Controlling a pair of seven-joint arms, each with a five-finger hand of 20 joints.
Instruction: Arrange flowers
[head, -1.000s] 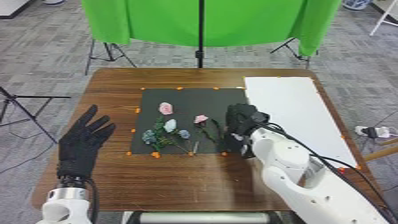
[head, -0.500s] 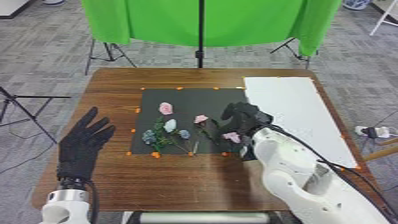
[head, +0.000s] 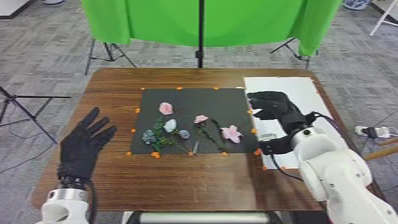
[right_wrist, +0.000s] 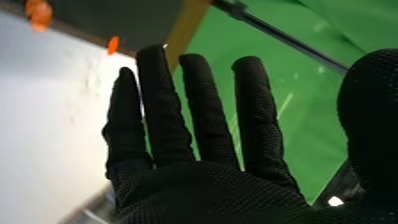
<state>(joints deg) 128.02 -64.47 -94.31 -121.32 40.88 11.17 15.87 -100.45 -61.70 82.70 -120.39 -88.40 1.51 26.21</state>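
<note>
Flowers (head: 171, 125) lie on the mat (head: 197, 99), the rightmost pink bloom (head: 231, 133) left of the right hand (head: 274, 105) and nearer the robot. That hand, over the sheet (head: 282, 86), holds nothing, fingers straight; the left hand (head: 82, 145) is farther left, also released.

The brown wooden table (head: 187, 185) spans the middle and lower frame. On it lie 1 black mat (head: 153, 100) at center, bearing flowers (head: 166, 108), and 1 white sheet (head: 289, 87) at center right. Orange marks (head: 179, 89) dot their edges.
</note>
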